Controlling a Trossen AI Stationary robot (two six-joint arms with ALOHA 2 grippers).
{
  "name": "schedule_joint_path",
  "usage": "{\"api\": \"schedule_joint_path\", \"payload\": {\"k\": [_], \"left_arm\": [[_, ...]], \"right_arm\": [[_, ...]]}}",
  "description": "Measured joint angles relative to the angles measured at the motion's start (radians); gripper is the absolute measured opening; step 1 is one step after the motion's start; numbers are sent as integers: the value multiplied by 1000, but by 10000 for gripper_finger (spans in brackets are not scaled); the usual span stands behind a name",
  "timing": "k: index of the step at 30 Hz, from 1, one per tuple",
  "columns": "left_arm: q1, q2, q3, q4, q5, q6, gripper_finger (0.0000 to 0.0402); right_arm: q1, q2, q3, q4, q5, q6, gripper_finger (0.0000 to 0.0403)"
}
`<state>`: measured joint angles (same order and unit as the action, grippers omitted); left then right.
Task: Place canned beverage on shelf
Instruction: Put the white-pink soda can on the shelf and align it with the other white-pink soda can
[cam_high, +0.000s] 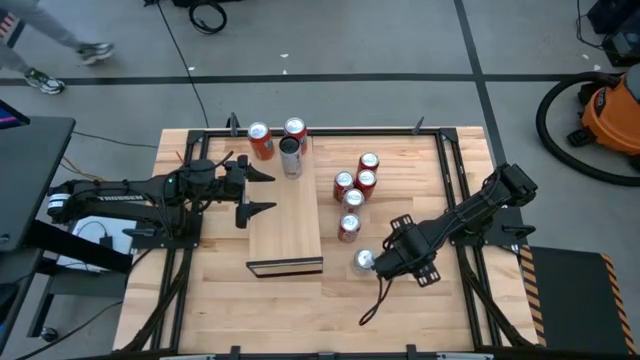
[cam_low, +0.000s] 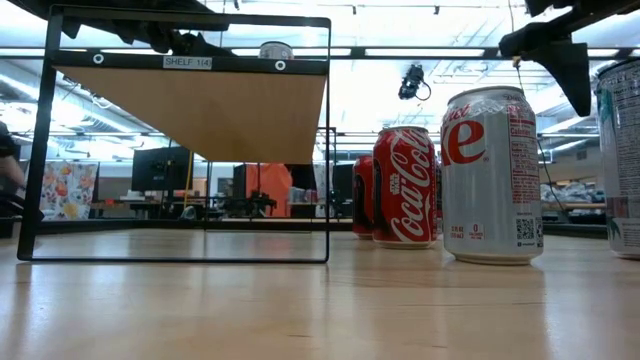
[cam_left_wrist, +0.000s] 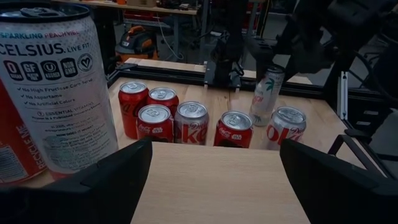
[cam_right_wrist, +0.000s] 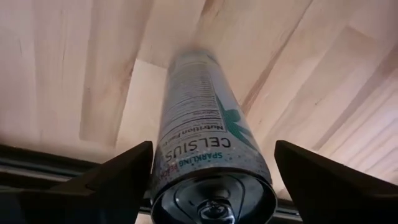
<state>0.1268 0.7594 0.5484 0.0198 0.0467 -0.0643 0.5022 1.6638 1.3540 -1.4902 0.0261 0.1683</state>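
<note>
Tall slim silver Celsius can (cam_right_wrist: 208, 162) upright on slatted wooden worktop (cam_right_wrist: 56, 74), right between right end effector (cam_right_wrist: 211, 186) fingers, gaps both sides, not gripped.

"SHELF 1/4" on the shelf (cam_low: 190, 110) label; "Coca-Cola" on a red can (cam_low: 405, 186); "CELSIUS SPARKLING" on the slim can (cam_right_wrist: 208, 162); "CELSIUS LIVE FIT" on a white can (cam_left_wrist: 59, 93); "TROSSEN" on the left arm (cam_high: 105, 196).
</note>
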Motion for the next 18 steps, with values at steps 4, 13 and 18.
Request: {"api": "schedule_joint_path", "payload": {"k": [4,13,18], "left_arm": [[0,0,0,-2,0,0,366],[0,0,0,-11,0,-1,366],[0,0,0,-11,0,-1,366]], "right_arm": [[0,0,0,0,0,70,326],[-8,-1,0,-3,-11,261,260],[-37,-2,1,4,-35,571,279]]}}
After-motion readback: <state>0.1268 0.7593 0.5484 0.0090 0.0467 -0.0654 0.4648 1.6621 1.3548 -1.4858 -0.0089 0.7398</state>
